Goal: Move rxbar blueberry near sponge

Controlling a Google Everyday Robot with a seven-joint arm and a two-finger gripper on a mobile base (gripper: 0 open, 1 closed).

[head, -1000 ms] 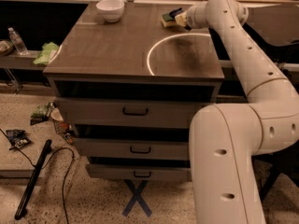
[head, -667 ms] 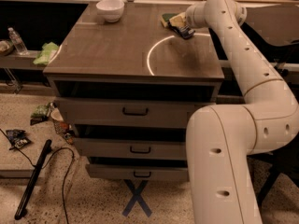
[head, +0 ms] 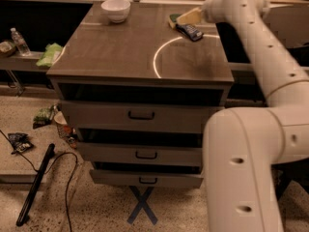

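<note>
The rxbar blueberry (head: pixel 189 31), a dark blue flat bar, lies on the wooden tabletop (head: pixel 125 47) at the back right, on the white ring mark. The sponge (head: pixel 173 21), yellow with a green layer, sits just left of and behind it, close to the bar's end and partly hidden by the gripper. My gripper (head: pixel 187 17) hovers just above and behind the bar, over the sponge's right side. The white arm reaches in from the right.
A white bowl (head: pixel 116 8) stands at the table's back left. A light green cloth (head: pixel 49 54) and a water bottle (head: pixel 20 41) lie on a low shelf to the left. Three drawers sit below the tabletop. A dark snack bag (head: pixel 18 141) and a black cable lie on the floor.
The bar, earlier hidden at the gripper, now shows lying on the table beside the sponge. The gripper has drawn slightly up and back from it.
</note>
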